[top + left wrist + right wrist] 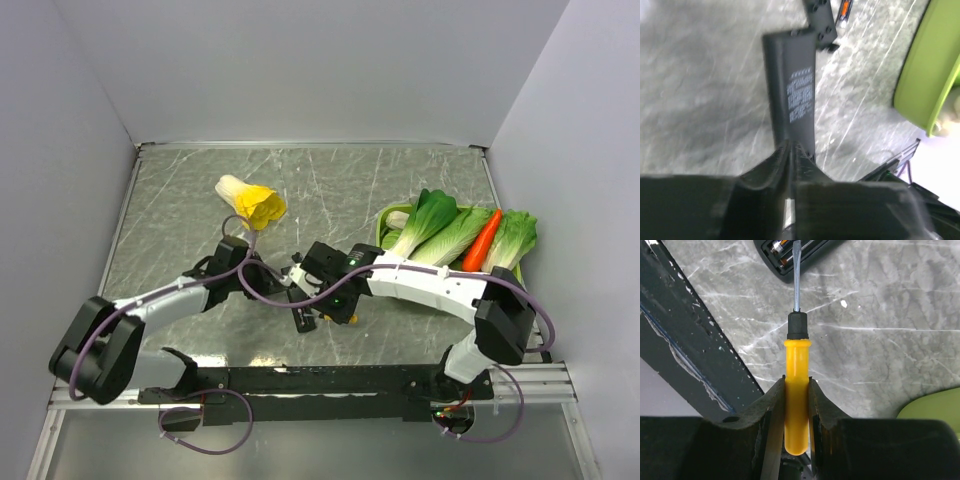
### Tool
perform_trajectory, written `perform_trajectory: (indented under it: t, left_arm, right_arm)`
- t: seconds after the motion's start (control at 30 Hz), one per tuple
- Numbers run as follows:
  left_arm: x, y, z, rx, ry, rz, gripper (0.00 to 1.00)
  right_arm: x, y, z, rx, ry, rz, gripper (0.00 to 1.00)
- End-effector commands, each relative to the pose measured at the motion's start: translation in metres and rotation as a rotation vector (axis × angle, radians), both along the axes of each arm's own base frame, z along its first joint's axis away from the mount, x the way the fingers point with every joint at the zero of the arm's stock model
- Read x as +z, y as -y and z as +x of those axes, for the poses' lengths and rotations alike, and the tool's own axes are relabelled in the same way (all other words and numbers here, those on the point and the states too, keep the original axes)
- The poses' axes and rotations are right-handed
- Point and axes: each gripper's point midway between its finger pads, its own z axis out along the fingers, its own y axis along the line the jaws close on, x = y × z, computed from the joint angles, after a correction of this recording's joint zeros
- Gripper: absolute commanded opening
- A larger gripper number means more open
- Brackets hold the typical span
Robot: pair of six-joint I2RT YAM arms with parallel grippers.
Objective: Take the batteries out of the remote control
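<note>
The remote control (812, 252) lies at the top edge of the right wrist view, its compartment uncovered, with the batteries (781, 246) inside. My right gripper (797, 382) is shut on the handle of a yellow-handled screwdriver (797, 352), whose blade tip reaches into that compartment. In the left wrist view a black flat piece (795, 85) with white print runs away from my left gripper (790, 146). Those jaws are pressed almost together with nothing between them. From above, both grippers (285, 285) (322, 312) meet near the table's middle front.
A green tray (385, 215) holding leafy greens (430, 220) and a carrot (485, 240) stands at the right. A yellow-and-white vegetable (250, 203) lies behind the left arm. A black rail (685, 335) runs along the near table edge.
</note>
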Motion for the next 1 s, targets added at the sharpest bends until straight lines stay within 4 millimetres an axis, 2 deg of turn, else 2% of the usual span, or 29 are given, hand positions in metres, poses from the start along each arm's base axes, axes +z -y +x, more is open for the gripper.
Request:
perform_trajectory:
  t: [0.0, 0.03, 0.13, 0.4, 0.7, 0.97]
  left_arm:
    - [-0.011, -0.006, -0.028, 0.033, -0.077, -0.051, 0.04]
    - [-0.008, -0.003, -0.028, 0.028, -0.064, -0.084, 0.01]
    - [-0.016, -0.002, -0.045, 0.026, -0.087, -0.151, 0.01]
    - [-0.01, 0.016, -0.053, -0.002, -0.092, -0.262, 0.01]
    - [-0.019, 0.021, -0.057, -0.01, -0.122, -0.243, 0.01]
    - [-0.021, 0.022, -0.055, -0.014, -0.123, -0.238, 0.01]
  right_arm:
    - [0.007, -0.001, -0.001, 0.017, -0.015, -0.02, 0.0]
    - [0.006, -0.001, -0.001, 0.014, -0.017, -0.026, 0.0]
    - [0.007, -0.006, 0.004, 0.012, -0.005, -0.01, 0.0]
    - [-0.002, -0.007, 0.01, -0.008, -0.032, -0.043, 0.0]
    - [0.003, -0.01, 0.014, -0.022, -0.04, -0.077, 0.0]
    - [-0.003, -0.013, 0.015, -0.023, -0.064, -0.116, 0.0]
